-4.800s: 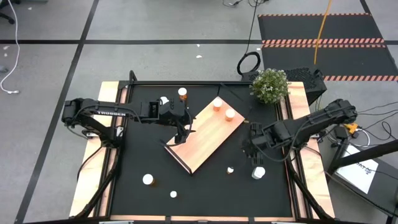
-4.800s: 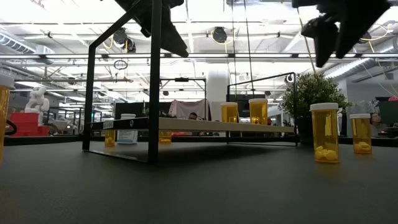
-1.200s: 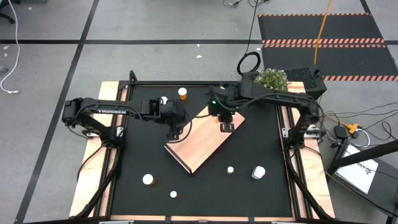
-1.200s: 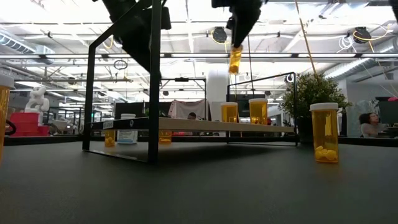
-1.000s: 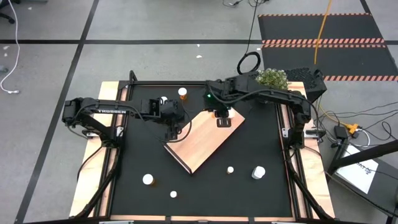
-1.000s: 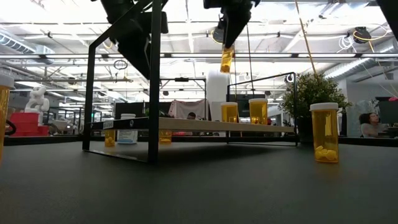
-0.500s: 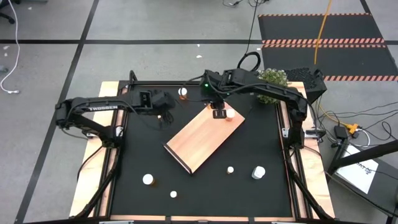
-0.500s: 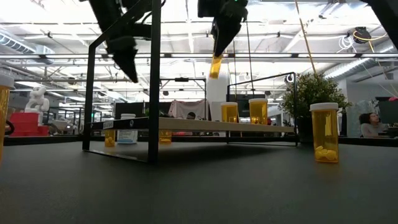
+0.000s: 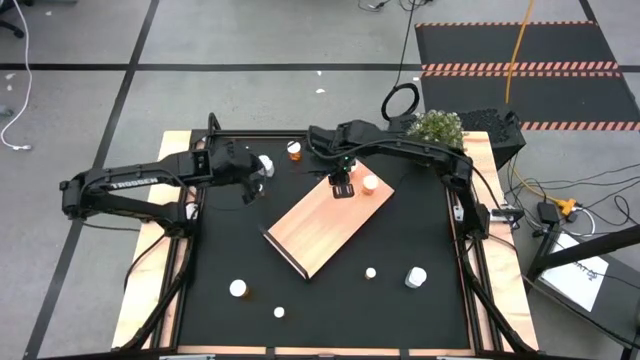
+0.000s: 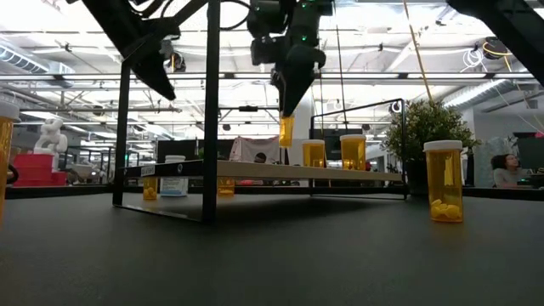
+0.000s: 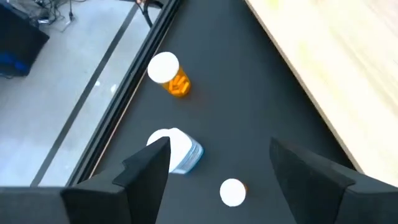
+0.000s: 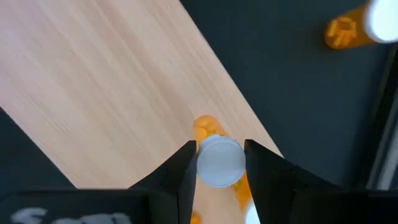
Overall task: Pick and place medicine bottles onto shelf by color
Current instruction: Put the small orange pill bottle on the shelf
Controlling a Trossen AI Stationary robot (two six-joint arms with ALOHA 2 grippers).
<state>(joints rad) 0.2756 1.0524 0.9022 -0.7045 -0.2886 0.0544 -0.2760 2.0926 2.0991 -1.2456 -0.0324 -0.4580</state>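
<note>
Shelf [image 9: 328, 224] lying slanted on black tabletop [image 9: 220, 250] in high view. Right claw [image 9: 341, 186] hanging over shelf's far end, beside orange bottle with white cap [image 9: 369, 184]. Left claw [image 9: 252, 187] hanging over tabletop near white bottle [image 9: 265, 163].

Low view: right claw [image 10: 286, 109] gripping small orange bottle [image 10: 286, 131], bottle hanging just above shelf [image 10: 255, 170].

Left wrist view: left claw fingers [image 11: 149, 168] standing wide, holding nothing, white bottle [image 11: 180, 150] below.

Right wrist view: right claw [image 12: 219, 163] pinching white cap [image 12: 219, 162] over shelf [image 12: 112, 81].
</note>
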